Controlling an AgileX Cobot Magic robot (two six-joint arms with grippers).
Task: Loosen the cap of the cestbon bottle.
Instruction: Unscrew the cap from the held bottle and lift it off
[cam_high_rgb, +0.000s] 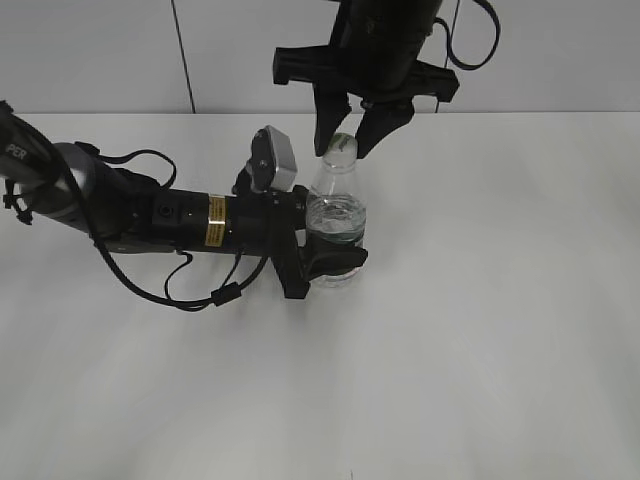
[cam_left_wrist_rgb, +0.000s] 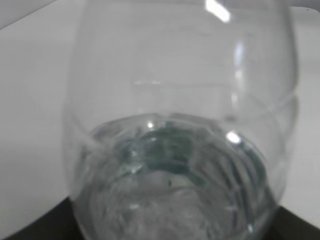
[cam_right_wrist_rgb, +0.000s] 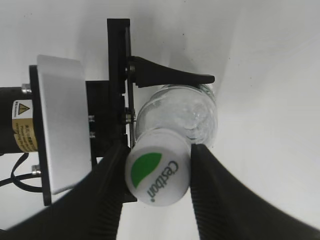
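Exterior view: the cestbon bottle (cam_high_rgb: 336, 215) stands upright on the white table (cam_high_rgb: 480, 330), a little right of centre. It is clear plastic, round-shouldered, and holds clear water in its lower part. The left pincer (cam_high_rgb: 335, 258) reaches in from the left, lying low along the table, and its black jaws are clamped on the bottle's lower body. A grey box-shaped camera housing (cam_high_rgb: 275, 160) sits on that wrist. The right pincer (cam_high_rgb: 345, 135) hangs from above at the far side, its two dark tapered fingers straddling the cap (cam_high_rgb: 341, 145).

Left wrist view: the bottle (cam_left_wrist_rgb: 180, 125) fills the frame, blurred at close range. Its wall is smooth and transparent with horizontal moulded ridges; water with greenish reflections shows in the lower half.

Right wrist view: looking down, the cap (cam_right_wrist_rgb: 157, 172) is a round white plastic disc with a green half-moon mark and "Cestbon" print. The right pincer (cam_right_wrist_rgb: 158, 170) has one ribbed black finger on each side of the cap, both against its rim. The bottle (cam_right_wrist_rgb: 187, 112) shows below, gripped by the left pincer (cam_right_wrist_rgb: 175, 80).
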